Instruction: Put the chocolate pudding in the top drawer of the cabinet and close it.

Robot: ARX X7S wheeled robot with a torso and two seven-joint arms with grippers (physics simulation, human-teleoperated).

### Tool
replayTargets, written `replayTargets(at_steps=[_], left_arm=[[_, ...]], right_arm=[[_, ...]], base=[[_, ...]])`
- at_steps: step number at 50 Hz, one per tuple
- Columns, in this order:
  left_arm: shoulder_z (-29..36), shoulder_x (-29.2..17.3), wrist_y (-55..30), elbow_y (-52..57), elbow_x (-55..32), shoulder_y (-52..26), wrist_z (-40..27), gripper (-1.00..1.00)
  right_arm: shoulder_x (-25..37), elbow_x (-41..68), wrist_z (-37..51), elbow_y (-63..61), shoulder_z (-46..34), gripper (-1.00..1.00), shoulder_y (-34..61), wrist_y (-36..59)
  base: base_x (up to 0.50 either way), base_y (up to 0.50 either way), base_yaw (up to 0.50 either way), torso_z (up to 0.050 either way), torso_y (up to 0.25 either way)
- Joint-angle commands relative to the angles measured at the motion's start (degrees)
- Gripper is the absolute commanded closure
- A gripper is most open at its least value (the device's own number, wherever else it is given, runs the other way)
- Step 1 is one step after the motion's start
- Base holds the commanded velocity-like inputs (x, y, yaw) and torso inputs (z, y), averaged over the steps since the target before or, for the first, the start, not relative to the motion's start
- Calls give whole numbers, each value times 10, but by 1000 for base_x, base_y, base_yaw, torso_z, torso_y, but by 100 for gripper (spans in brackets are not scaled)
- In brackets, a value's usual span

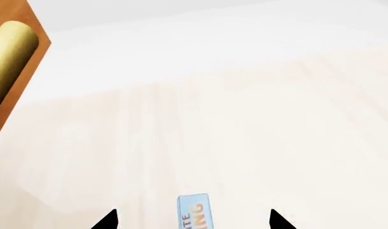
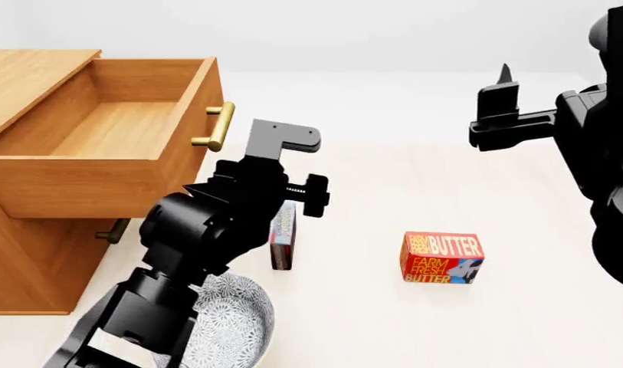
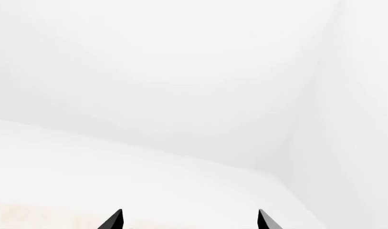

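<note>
My left end effector (image 1: 192,220) hovers over the chocolate pudding (image 2: 281,234), a slim box standing on its narrow edge on the pale tabletop (image 2: 414,322) just in front of the cabinet (image 2: 25,253). In the left wrist view the box's blue top edge and orange lettering sit between my two fingertips, which stand spread on either side with clear gaps, so the left end effector is released and not yet gripping. The top drawer (image 2: 86,172) is already pulled out and bare inside, its brass bar handle (image 2: 216,126) facing the workspace, with the lower drawer's handle (image 2: 112,230) just visible beneath. A Farm Fresh Butter box (image 2: 441,258) stands apart to the right of the pudding, and a patterned bowl (image 2: 234,326) lies near my left arm. My right end effector (image 3: 188,220) is raised well clear, fingertips spread, facing only blank wall. I judge the step in hand to be the pick: the next move calls for lowering the left fingers around the thin box, staying centred so it does not tip, then clenching before lifting toward the drawer.
</note>
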Motion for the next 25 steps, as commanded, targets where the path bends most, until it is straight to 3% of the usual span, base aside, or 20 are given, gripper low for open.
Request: replayTargets(at_steps=[1,25], left_arm=[[8,-5,13,-11,-5,-1,2,-100],[18,-8,23,-23,-20,-2,1,-100]], right_arm=[[-3,-2,0,2,-6,-100,3,1],[-2,-7,-3,5,-10,-100,1,-5]], base=[[0,0,0,0,-100],[0,0,0,0,-219]])
